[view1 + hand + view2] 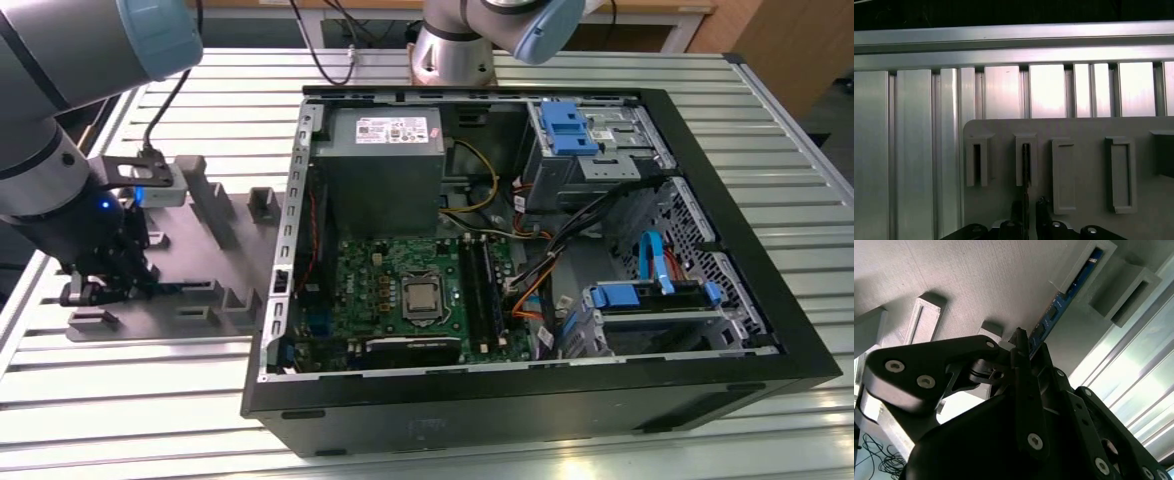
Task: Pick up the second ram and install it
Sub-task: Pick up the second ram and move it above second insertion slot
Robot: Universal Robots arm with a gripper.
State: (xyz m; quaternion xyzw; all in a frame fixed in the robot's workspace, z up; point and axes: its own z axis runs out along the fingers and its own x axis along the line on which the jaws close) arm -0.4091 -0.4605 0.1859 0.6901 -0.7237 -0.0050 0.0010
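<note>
The second ram point(1066, 296) stands on edge in a slot of the grey holder point(1084, 130), reaching straight ahead of the tool point(1029, 209). The tool's fingers point(1042, 207) are slightly spread and straddle the stick's near end without clearly pinching it. The stick looks closer to one finger, so I judge a clean pickup needs it centred, both faces gripped squarely, and any pull kept in line with the slot.

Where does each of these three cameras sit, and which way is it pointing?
Exterior view: off the arm, above, looking down on computer case and holder tray; arm shows.
First wrist view: on the wrist, facing tray slots and table; jaws show.
Second wrist view: on the wrist, looking along jaws at the second ram.
Shared: all see the tray.
</note>
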